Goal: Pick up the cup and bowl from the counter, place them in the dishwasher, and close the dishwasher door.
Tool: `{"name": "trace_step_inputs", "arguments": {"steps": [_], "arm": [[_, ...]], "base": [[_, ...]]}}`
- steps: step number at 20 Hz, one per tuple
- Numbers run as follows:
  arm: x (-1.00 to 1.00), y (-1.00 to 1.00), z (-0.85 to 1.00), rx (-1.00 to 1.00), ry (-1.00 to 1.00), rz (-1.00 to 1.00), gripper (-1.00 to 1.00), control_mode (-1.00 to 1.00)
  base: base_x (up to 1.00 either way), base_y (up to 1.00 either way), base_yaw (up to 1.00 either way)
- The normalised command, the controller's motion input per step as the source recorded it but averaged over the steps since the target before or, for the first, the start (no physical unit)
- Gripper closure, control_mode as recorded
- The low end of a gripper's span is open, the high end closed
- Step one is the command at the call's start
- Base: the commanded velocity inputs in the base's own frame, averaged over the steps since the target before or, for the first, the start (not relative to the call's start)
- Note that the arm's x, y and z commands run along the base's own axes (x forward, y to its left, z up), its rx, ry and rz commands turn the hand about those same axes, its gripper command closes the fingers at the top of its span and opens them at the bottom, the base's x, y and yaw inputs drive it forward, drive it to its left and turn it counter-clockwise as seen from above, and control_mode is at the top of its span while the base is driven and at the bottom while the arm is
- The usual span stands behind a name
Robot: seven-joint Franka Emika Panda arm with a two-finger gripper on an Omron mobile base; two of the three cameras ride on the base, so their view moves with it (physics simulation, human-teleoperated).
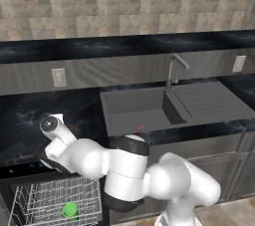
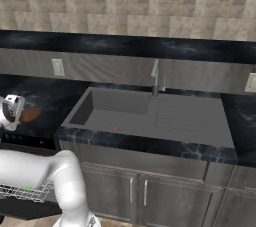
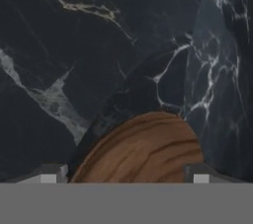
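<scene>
Hand view looks down on the black veined worktop (image 3: 74, 60), with the bowl (image 3: 143, 151) above it at the bottom of the picture. Its brown wood grain shows between the two finger tips (image 3: 49, 174) of the tool (image 3: 124, 177), one tip on each side of it. The jaws stand wide, with the bowl's width between them; whether either tip touches the rim I cannot tell. The bowl is lifted, tilted above the marble, and casts a dark shadow up and to the left.

Left base view has the arm (image 1: 124, 168) bent low across the lower part of the picture, its wrist reaching left over the worktop (image 1: 25, 115). Below it the dishwasher (image 1: 30, 170) stands open, its black control strip just under the worktop edge and the white wire rack (image 1: 50, 200) pulled forward. The cup (image 1: 70, 210) stands upright in the rack, near its front. The grey sink (image 1: 144, 110) with its tap (image 1: 174, 70) lies to the right, well apart from the wrist.

Right base view shows the bowl (image 2: 30, 114) as a brown patch above the worktop (image 2: 45, 101) just beside the wrist at the left edge, left of the sink (image 2: 150, 116). A corner of the rack (image 2: 25, 191) shows low on the left, with a green spot in it.
</scene>
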Motion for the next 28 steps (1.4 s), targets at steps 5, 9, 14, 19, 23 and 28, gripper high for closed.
{"name": "trace_step_inputs", "arguments": {"steps": [5, 9, 14, 19, 23, 28], "arm": [[0.23, 0.06, -0.31, 0.0, 0.0, 0.0, 1.0, -1.0], [0.19, 0.0, -0.26, 0.0, 0.0, 0.0, 1.0, -1.0], [0.03, 0.0, -0.08, 0.01, 0.0, 0.0, 1.0, -1.0], [-0.19, 0.3, 0.0, 0.0, -0.01, 0.0, 1.0, -1.0], [-0.58, 0.34, 0.0, 0.0, -0.02, 0.0, 1.0, -1.0], [-0.58, 0.04, 0.0, 0.0, -0.02, 0.0, 1.0, -1.0]], "base": [[0.0, 0.0, 0.0], [0.0, 0.0, 0.0], [0.0, 0.0, 0.0], [0.0, 0.0, 0.0], [0.0, 0.0, 0.0], [0.0, 0.0, 0.0]]}}
